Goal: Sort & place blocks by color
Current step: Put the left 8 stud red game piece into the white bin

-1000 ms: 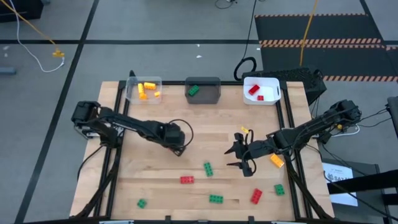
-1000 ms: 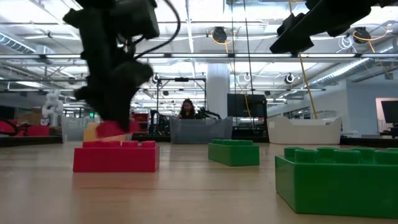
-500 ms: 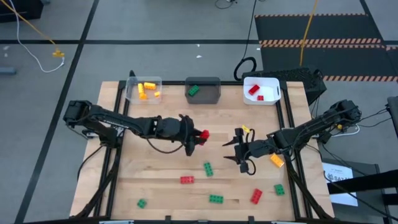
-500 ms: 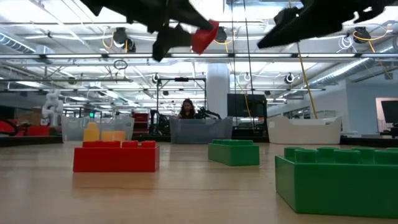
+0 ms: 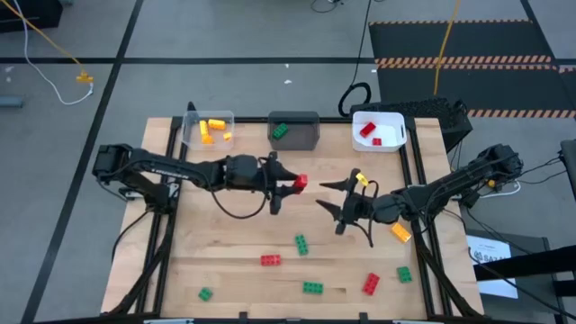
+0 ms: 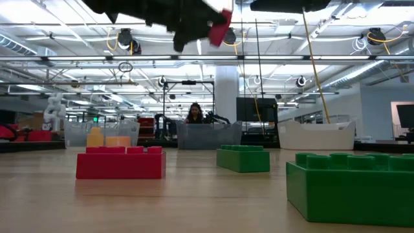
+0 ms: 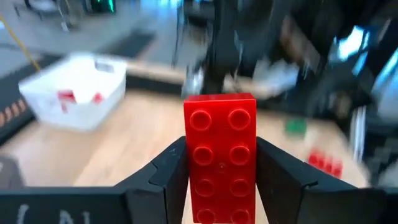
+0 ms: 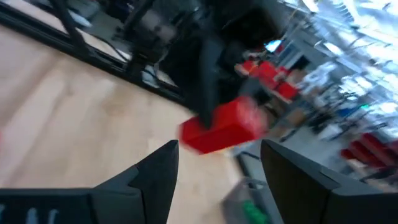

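My left gripper [image 5: 292, 183] is high over the table's middle, shut on a red block [image 5: 300, 183] of two by four studs [image 7: 221, 155]. My right gripper [image 5: 337, 203] hovers open just to the block's right, level and pointing at it, with nothing between its fingers [image 8: 217, 168]. Loose blocks lie flat on the near half of the table: green [image 5: 301, 244], red [image 5: 270, 260], green [image 5: 312, 287], green [image 5: 205, 293], red [image 5: 371, 283], green [image 5: 404, 274] and orange [image 5: 400, 232]. My left gripper pinches the red block's two long sides [image 7: 188, 163] between its two fingers [image 7: 171, 171]. The fingers come about level from the table's left and lie across the block. The block's far side juts past the fingertips. It hangs clear of the table, studs toward the wrist camera.
Three bins stand along the far edge: a clear one [image 5: 209, 129] with yellow blocks, a dark grey one [image 5: 294, 131] with a green block, and a white one [image 5: 378, 130] with red blocks. A person sits in the room beyond the table [image 6: 195, 114].
My left gripper has risen from the table with the red block and gone toward the table's right and far edges. It has tipped up from pointing down to about level and rolled. The block is lifted clear. My right gripper has risen a little and rolled.
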Tool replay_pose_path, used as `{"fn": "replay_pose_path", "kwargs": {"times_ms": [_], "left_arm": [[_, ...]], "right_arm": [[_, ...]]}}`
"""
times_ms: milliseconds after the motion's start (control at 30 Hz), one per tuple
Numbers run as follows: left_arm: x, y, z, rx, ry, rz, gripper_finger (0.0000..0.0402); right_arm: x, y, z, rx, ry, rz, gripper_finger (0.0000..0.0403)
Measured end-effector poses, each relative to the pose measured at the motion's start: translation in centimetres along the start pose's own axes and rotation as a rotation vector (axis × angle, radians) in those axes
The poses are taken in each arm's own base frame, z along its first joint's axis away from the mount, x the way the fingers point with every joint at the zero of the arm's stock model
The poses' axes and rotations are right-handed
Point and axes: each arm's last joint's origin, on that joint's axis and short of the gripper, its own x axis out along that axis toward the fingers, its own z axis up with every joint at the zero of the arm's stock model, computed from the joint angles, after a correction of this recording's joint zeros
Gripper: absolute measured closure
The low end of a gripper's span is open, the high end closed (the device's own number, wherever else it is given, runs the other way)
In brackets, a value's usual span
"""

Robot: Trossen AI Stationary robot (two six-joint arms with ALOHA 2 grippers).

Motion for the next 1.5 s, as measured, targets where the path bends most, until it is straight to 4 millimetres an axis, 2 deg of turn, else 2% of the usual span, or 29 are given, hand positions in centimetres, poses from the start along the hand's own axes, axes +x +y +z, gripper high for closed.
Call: {"fn": "replay_pose_path", "kwargs": {"times_ms": [100,200,333,500,600,733,900,1100,1367,1500], "left_arm": [[-0.1,0.9,-1.1,0.052,0.137,-0.053,0.0251],[-0.3,1.2,-2.1,0.113,0.241,-0.145,0.0252],[-0.5,1.0,-2.6,0.191,0.285,-0.247,0.0246],[-0.6,1.8,-2.5,0.172,0.295,-0.271,0.0252],[-0.8,2.5,-2.3,0.145,0.367,-0.252,0.0254],[-1.0,2.7,-2.0,0.139,0.411,-0.245,0.025],[-0.8,2.0,-1.1,0.162,0.393,-0.267,0.0251],[0.5,1.0,-0.7,0.167,0.474,-0.278,0.0254],[3.1,0.0,-1.2,0.204,0.553,-0.282,0.0248],[3.7,0.1,-1.4,0.21,0.566,-0.284,0.0247]], "right_arm": [[0.0,0.1,-0.1,-0.059,0.003,0.014,0.0181],[0.4,0.5,-0.5,-0.088,-0.01,0.117,0.0181],[1.4,1.5,-1.6,-0.126,0.018,0.21,0.0181],[3.5,2.9,-2.9,-0.347,0.03,0.202,0.0181],[4.6,3.4,-3.2,-0.479,-0.012,0.165,0.0181],[5.2,3.6,-3.1,-0.571,-0.044,0.1,0.0181],[5.8,3.4,-3.5,-0.587,-0.029,0.093,0.0181],[6.0,3.5,-3.8,-0.584,-0.048,0.129,0.0181],[5.9,3.7,-3.9,-0.564,-0.052,0.164,0.0181],[5.9,3.8,-4.0,-0.57,-0.05,0.178,0.0181]]}}
